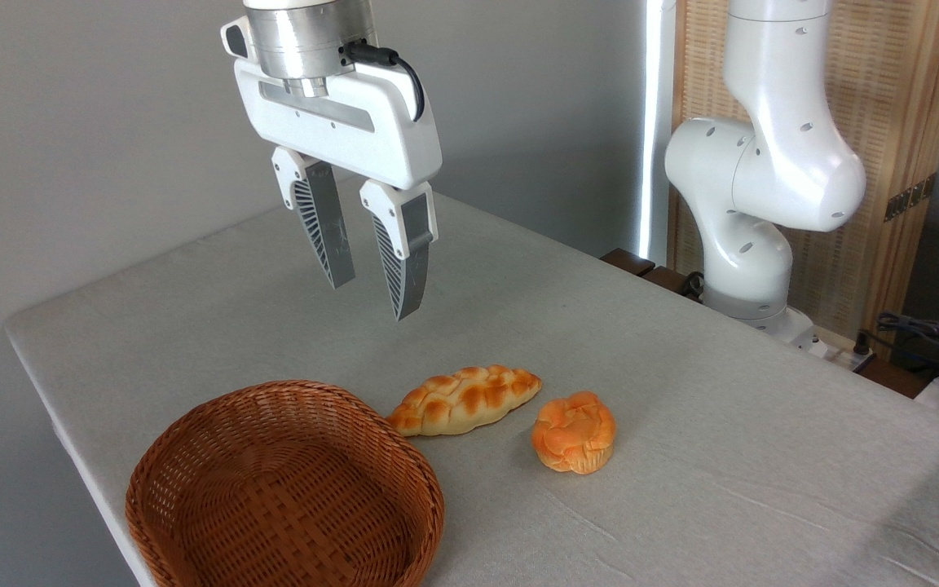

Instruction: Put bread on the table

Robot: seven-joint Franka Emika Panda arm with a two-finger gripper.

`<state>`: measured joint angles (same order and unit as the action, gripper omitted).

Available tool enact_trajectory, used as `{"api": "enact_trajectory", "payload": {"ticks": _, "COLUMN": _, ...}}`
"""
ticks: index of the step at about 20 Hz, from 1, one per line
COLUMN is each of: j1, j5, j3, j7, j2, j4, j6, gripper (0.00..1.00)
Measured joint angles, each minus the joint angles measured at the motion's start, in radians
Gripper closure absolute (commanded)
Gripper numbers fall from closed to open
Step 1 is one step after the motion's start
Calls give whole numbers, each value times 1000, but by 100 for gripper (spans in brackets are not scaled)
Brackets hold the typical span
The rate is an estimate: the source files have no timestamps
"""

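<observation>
The bread [573, 432], a small round orange bun with a knotted top, rests upright on the light grey table [290, 302], right of the picture's centre. My gripper [374, 300] hangs well above the table, up and to the left of the bun and clear of it. Its two ribbed grey fingers [327, 232] point downward and stand open, and nothing is held between them.
A longer pale braided loaf [464, 399] lies just left of the bun. A brown wicker basket [285, 489], empty inside, sits at the front left near the table's edge. The arm's white base [751, 236] stands at the back right beside a wooden screen.
</observation>
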<state>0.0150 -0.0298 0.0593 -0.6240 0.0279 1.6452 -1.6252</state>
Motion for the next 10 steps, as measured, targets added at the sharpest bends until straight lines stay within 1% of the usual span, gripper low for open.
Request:
{"api": "enact_trajectory", "payload": {"ticks": 3, "j1": -11, "j5": 0, "j3": -6, "j7": 0, "j2": 0, "j4": -1, "j6": 0, "gripper": 0}}
{"api": "enact_trajectory", "payload": {"ticks": 6, "j1": -34, "j5": 0, "j3": -30, "j7": 0, "j2": 0, "j4": -1, "j6": 0, "gripper": 0}}
{"api": "enact_trajectory", "payload": {"ticks": 10, "j1": -39, "j5": 1, "j3": -38, "j7": 0, "j2": 0, "j4": -2, "j6": 0, "gripper": 0}}
